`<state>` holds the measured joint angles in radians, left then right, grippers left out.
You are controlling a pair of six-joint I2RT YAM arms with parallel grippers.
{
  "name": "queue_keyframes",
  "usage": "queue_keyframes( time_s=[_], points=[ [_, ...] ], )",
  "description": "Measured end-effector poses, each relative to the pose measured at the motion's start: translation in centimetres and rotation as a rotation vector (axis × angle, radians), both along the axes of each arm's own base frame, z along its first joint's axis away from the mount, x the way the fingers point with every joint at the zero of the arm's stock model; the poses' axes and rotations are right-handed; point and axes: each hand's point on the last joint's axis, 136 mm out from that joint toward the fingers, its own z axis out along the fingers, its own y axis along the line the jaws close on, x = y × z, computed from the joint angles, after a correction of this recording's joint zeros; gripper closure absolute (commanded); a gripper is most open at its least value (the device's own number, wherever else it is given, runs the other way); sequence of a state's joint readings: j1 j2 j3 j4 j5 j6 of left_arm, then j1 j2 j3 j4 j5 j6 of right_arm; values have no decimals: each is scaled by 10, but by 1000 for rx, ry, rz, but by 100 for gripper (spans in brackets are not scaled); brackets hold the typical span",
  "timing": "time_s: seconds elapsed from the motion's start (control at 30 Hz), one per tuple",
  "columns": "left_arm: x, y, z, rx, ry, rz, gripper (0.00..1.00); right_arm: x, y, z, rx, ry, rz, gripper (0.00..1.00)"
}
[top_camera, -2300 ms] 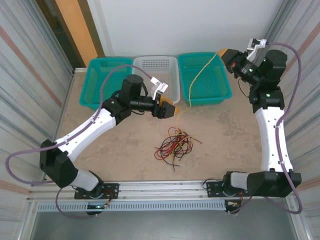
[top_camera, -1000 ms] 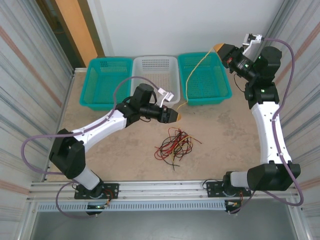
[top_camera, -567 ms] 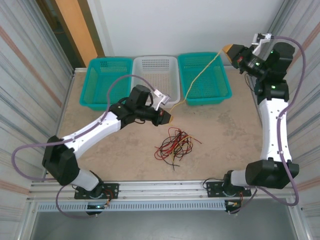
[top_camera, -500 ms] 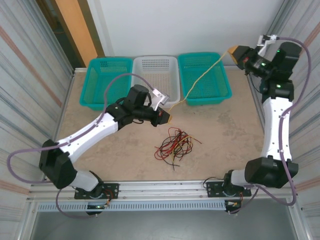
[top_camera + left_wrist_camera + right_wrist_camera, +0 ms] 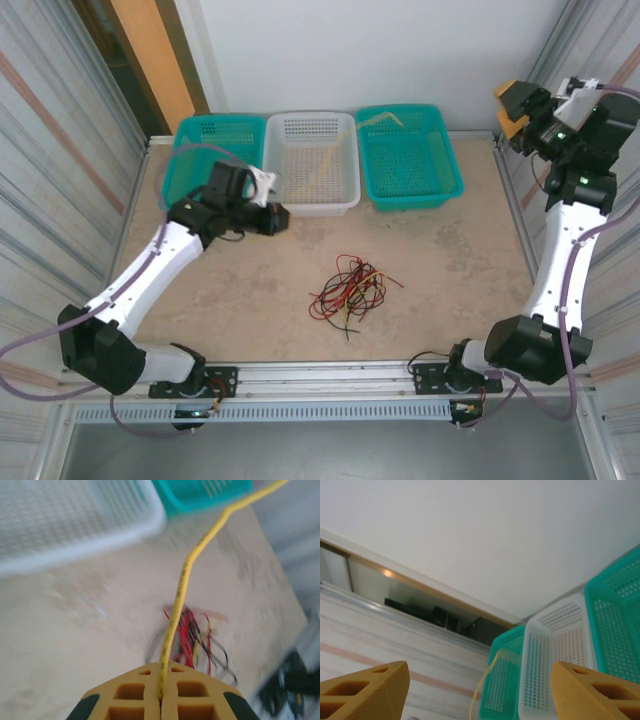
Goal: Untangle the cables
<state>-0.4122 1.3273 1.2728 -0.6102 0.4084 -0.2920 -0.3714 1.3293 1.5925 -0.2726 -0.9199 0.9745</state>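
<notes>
Tangle of red, black and yellow cables [image 5: 350,290] loose on the tabletop [image 5: 450,260], in front of the white basket [image 5: 315,207] and well apart from it. One yellow cable [image 5: 186,572] pinched between the closed fingers of the left gripper [image 5: 277,218], just in front of the white basket's left front corner.

Left wrist view: yellow pads pressed together on the strand, strand rising away toward the baskets, tangle blurred on the table beyond.

Top view: faint yellow line slanting across the white basket's floor, then a short curl at the back rim of the teal basket on the right [image 5: 415,195], right beside the white basket. Teal basket on the left [image 5: 178,175] close against the white basket's other side.

Right gripper [image 5: 512,100] raised high, far to the right of the white basket and past the teal basket on the right; jaws spread wide, nothing between them.

Right wrist view: yellow fingertips [image 5: 370,690] at the two lower corners, white basket between the two teal ones in the distance, thin yellow strand hanging before the far teal one.
</notes>
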Motion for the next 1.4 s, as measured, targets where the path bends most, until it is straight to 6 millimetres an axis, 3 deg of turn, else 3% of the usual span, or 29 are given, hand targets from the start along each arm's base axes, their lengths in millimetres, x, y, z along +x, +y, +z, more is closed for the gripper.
queue_keyframes(
  time_s=[0.13,0.2,0.3,0.4,0.63,0.83,1.0,1.03,1.07,1.17,1.27,1.4],
  points=[
    [56,74,55,-57,-86,288,100,-15,46,-13,-31,12,81,27],
    [82,107,72,-98,-122,400,100,-25,74,-20,-53,16,134,27],
    [115,133,70,-141,-125,481,100,-42,109,-33,-83,26,211,27],
    [144,140,45,-152,-96,507,100,-57,127,-48,-103,39,248,27],
    [176,148,-10,-77,-32,525,100,-79,127,-93,-132,121,230,28],
    [192,165,-21,-3,-73,539,100,-100,125,-125,-146,185,229,32],
    [203,187,-35,16,-68,593,100,-106,125,-132,-148,197,230,34],
    [206,189,-40,15,-61,599,88,-107,125,-132,-148,196,229,34],
    [209,192,-45,14,-53,608,69,-107,125,-132,-148,196,230,35],
    [215,195,-63,15,-22,621,46,-106,124,-132,-149,198,227,35],
    [222,196,-77,13,2,628,37,-107,123,-133,-152,206,216,35],
    [224,196,-83,8,14,636,36,-112,120,-136,-157,214,201,34]
  ],
)
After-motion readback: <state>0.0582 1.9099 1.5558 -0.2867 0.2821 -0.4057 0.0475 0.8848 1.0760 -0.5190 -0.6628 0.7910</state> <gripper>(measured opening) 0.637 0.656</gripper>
